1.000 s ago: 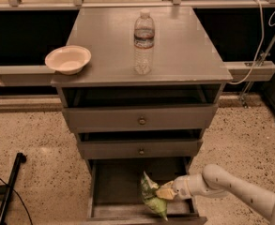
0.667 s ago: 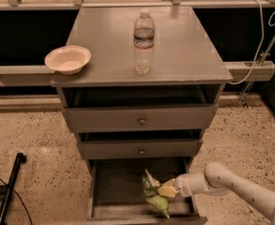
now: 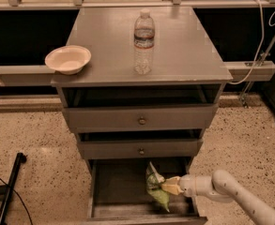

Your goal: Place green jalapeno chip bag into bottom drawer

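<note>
Reaching into the open bottom drawer (image 3: 118,189) from the right, the hand (image 3: 166,186) is clamped on the green jalapeno chip bag (image 3: 158,198), held low inside, right of centre. It looks light, soft and slippery, so pinching its edge seam probably holds best.

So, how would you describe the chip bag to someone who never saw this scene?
Start at the grey cabinet with three drawers; its bottom drawer is pulled open. Over that drawer's right half, the gripper, reaching in from the right, is shut on the green jalapeno chip bag. It is the only crinkly light-green thing; the water bottle and bowl stand up on the cabinet top.
</note>
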You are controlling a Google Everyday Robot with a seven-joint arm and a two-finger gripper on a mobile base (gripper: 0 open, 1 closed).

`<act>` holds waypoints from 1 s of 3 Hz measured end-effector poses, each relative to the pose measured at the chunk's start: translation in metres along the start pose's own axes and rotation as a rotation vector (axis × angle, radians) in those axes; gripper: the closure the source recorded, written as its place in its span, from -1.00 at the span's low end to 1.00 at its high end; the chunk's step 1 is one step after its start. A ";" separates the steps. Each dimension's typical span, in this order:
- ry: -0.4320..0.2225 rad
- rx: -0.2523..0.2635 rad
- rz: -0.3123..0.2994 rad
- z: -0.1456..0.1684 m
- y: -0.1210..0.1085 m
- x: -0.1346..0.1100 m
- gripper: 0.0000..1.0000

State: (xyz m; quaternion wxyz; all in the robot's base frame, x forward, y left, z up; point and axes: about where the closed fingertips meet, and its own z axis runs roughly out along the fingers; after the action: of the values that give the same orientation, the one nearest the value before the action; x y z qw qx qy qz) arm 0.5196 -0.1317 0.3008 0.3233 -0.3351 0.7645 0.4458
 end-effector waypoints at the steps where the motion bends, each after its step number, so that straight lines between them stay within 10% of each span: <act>1: -0.006 0.063 -0.051 0.000 -0.020 0.007 1.00; 3: 0.070 0.274 -0.101 0.031 -0.067 0.030 0.21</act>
State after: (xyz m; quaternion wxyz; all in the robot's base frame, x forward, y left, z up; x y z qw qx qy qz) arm 0.5619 -0.1354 0.2337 0.3612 -0.3413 0.8112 0.3082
